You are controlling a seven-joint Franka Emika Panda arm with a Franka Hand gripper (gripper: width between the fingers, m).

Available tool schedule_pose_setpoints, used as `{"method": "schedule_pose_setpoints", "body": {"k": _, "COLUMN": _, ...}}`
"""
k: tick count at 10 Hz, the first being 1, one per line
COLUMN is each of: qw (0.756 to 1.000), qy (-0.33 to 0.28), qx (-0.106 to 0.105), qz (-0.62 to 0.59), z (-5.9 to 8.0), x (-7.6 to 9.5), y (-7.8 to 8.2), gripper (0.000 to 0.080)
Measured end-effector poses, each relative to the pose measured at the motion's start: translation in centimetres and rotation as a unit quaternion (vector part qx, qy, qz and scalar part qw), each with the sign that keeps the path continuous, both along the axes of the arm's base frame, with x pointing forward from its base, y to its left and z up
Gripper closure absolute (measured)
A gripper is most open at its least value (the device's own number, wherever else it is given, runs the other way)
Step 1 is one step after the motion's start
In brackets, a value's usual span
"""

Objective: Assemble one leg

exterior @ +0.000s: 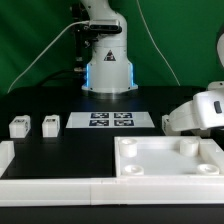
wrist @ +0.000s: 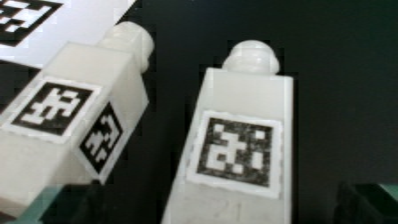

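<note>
In the wrist view two white legs lie side by side on the black table, tag faces up with rounded pegs at their far ends: one leg [wrist: 80, 105] and another leg [wrist: 240, 135]. My gripper [wrist: 214, 208] is open. Its dark fingertips [wrist: 368, 205] stand apart at either side of the second leg, without touching it. In the exterior view the arm's white hand [exterior: 196, 112] hangs low at the right and hides its fingers and these two legs. Two more legs [exterior: 18, 126] [exterior: 50, 124] stand at the exterior view's left.
The large white slab [exterior: 170, 158] with raised rim and corner sockets lies front right. The marker board [exterior: 110, 121] lies mid-table before the robot base [exterior: 108, 60]. A white wall [exterior: 50, 188] runs along the front. A tagged white corner [wrist: 25, 20] shows in the wrist view.
</note>
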State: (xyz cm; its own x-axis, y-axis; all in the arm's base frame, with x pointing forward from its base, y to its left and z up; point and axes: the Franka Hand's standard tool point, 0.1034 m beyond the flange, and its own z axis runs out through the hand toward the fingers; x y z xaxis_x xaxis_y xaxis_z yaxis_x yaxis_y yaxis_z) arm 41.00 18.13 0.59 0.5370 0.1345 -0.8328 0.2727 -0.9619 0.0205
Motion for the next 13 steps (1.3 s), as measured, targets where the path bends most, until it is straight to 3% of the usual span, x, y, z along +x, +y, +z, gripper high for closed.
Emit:
{"method": "schedule_pose_setpoints", "body": {"k": 1, "qw": 1.0, "qy": -0.001, "qx": 0.0, "qz": 0.0, "z": -0.1, "x": 0.0, "y": 0.0, "gripper": 0.015}}
{"method": "schedule_pose_setpoints", "body": {"k": 2, "qw": 1.0, "qy": -0.001, "qx": 0.0, "qz": 0.0, "z": -0.1, "x": 0.0, "y": 0.0, "gripper": 0.0249}}
{"method": "schedule_pose_setpoints", "body": {"k": 3, "qw": 1.0, "qy": -0.001, "qx": 0.0, "qz": 0.0, "z": -0.1, "x": 0.0, "y": 0.0, "gripper": 0.0249}}
{"method": "schedule_pose_setpoints", "body": {"k": 4, "qw": 1.0, "qy": -0.001, "qx": 0.0, "qz": 0.0, "z": -0.1, "x": 0.0, "y": 0.0, "gripper": 0.045}}
{"method": "schedule_pose_setpoints", "body": {"k": 5, "qw": 1.0, "qy": -0.001, "qx": 0.0, "qz": 0.0, "z": -0.1, "x": 0.0, "y": 0.0, "gripper": 0.0508}}
{"method": "schedule_pose_setpoints", "body": {"k": 9, "qw": 1.0, "qy": -0.005, "qx": -0.001, "qz": -0.001, "z": 0.5, "x": 0.2, "y": -0.1, "gripper": 0.0508}}
{"method": "schedule_pose_setpoints", "body": {"k": 13, "qw": 1.0, "qy": -0.029, "qx": -0.005, "qz": -0.004, "z": 5.3, "x": 1.3, "y": -0.8, "gripper": 0.0508}}
